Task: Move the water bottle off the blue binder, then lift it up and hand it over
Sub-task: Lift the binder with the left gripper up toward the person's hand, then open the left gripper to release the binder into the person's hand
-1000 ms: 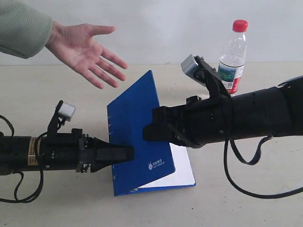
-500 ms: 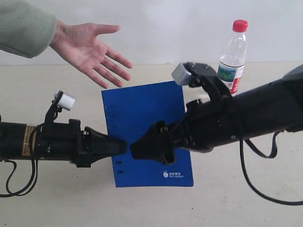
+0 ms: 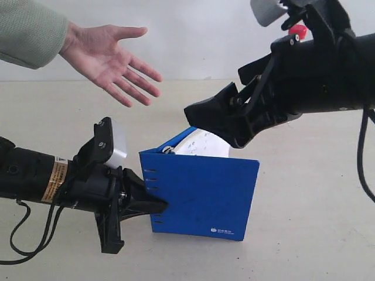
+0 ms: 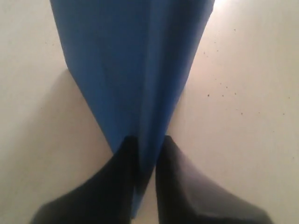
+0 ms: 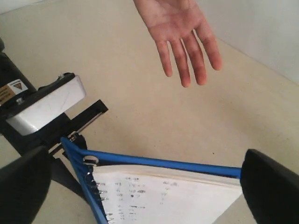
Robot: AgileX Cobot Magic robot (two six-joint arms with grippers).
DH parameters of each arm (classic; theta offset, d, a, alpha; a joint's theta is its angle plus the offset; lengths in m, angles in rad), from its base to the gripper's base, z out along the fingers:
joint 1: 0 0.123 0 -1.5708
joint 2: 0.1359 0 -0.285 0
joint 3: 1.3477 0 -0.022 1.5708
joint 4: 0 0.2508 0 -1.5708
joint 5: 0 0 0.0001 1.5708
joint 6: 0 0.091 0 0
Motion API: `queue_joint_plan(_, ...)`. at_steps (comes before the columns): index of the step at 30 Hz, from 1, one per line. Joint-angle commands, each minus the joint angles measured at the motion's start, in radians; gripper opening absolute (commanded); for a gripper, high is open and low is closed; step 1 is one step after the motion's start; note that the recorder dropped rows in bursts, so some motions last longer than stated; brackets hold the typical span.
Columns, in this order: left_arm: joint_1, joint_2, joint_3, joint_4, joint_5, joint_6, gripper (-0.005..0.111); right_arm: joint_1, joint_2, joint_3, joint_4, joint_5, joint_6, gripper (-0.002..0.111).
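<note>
The blue binder (image 3: pixel 205 196) stands on edge on the table, partly open, with white pages (image 3: pixel 199 143) showing at its top. My left gripper (image 3: pixel 157 205) is shut on its slotted spine edge. In the left wrist view both black fingers (image 4: pixel 117 182) clamp the blue cover (image 4: pixel 131 70). My right gripper (image 3: pixel 212 126) hangs open just above the binder. Its wrist view shows the blue cover edge (image 5: pixel 163 162) and the pages (image 5: pixel 163 196) below the wide-spread fingers (image 5: pixel 275 186). Of the water bottle only the red cap (image 3: pixel 297 30) shows, behind the right arm.
A person's open hand (image 3: pixel 111 55) in a grey-green sleeve is held palm up above the table at the back left; the same hand (image 5: pixel 182 28) shows in the right wrist view. The beige table (image 3: pixel 304 234) runs back to a white wall.
The binder went from leaning to standing upright, lower and nearer the front. The left gripper rolled and then shut on it. The right arm rose off the binder and now covers most of the bottle.
</note>
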Motion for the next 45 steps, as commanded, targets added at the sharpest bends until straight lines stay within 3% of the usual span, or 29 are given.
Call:
queue_joint_plan(1,-0.01,0.006,0.0,0.017,0.063,0.041,0.009,0.001,-0.019,-0.004,-0.015,-0.004,-0.019,0.101)
queue_joint_plan(7,-0.01,0.006,0.0,0.003,0.051,0.062,0.059,0.001,-0.017,-0.004,-0.115,-0.039,-0.04,0.101)
queue_joint_plan(9,-0.01,0.006,0.0,-0.027,0.015,0.086,0.068,0.001,-0.017,-0.004,-0.133,-0.06,-0.04,0.101)
queue_joint_plan(15,-0.013,0.006,0.0,-0.142,-0.164,0.291,0.072,0.001,-0.017,-0.004,-0.133,-0.078,-0.04,0.101)
queue_joint_plan(20,-0.017,0.018,0.0,-0.22,-0.186,0.356,0.072,0.001,-0.017,-0.004,-0.133,-0.068,-0.036,0.101)
queue_joint_plan(25,-0.017,0.085,-0.008,-0.259,-0.337,0.389,0.068,0.001,-0.017,-0.004,-0.126,-0.053,-0.036,0.101)
queue_joint_plan(28,-0.017,0.133,-0.037,-0.259,-0.412,0.389,0.053,0.001,-0.017,-0.004,-0.126,-0.053,-0.036,0.101)
queue_joint_plan(29,-0.017,0.146,-0.051,-0.259,-0.398,0.389,0.043,0.001,-0.017,-0.004,-0.126,-0.053,-0.036,0.101)
queue_joint_plan(30,-0.017,0.159,-0.069,-0.256,-0.35,0.383,0.017,0.001,-0.017,-0.004,-0.126,-0.053,-0.034,0.101)
queue_joint_plan(31,-0.017,0.16,-0.074,-0.256,-0.311,0.39,0.005,0.001,-0.017,-0.004,-0.126,-0.053,-0.032,0.101)
queue_joint_plan(33,-0.015,0.149,-0.078,-0.256,-0.218,0.379,0.004,0.001,-0.017,-0.004,-0.115,-0.053,-0.032,0.101)
queue_joint_plan(35,-0.004,0.106,-0.078,-0.256,-0.175,0.256,0.004,0.001,-0.019,-0.004,-0.111,-0.053,-0.032,0.101)
queue_joint_plan(38,0.037,0.022,-0.08,-0.256,-0.269,0.063,0.004,0.001,-0.021,-0.006,-0.111,-0.053,-0.032,0.101)
queue_joint_plan(40,0.104,-0.036,-0.094,-0.256,-0.36,-0.226,0.004,0.001,-0.021,-0.006,-0.111,-0.053,-0.032,0.101)
queue_joint_plan(42,0.159,-0.048,-0.101,-0.256,-0.389,-0.389,0.004,0.001,-0.021,-0.006,-0.111,-0.053,-0.032,0.101)
queue_joint_plan(45,0.205,-0.048,-0.097,-0.321,-0.414,-0.503,0.004,0.001,-0.021,-0.006,-0.111,-0.053,-0.03,0.101)
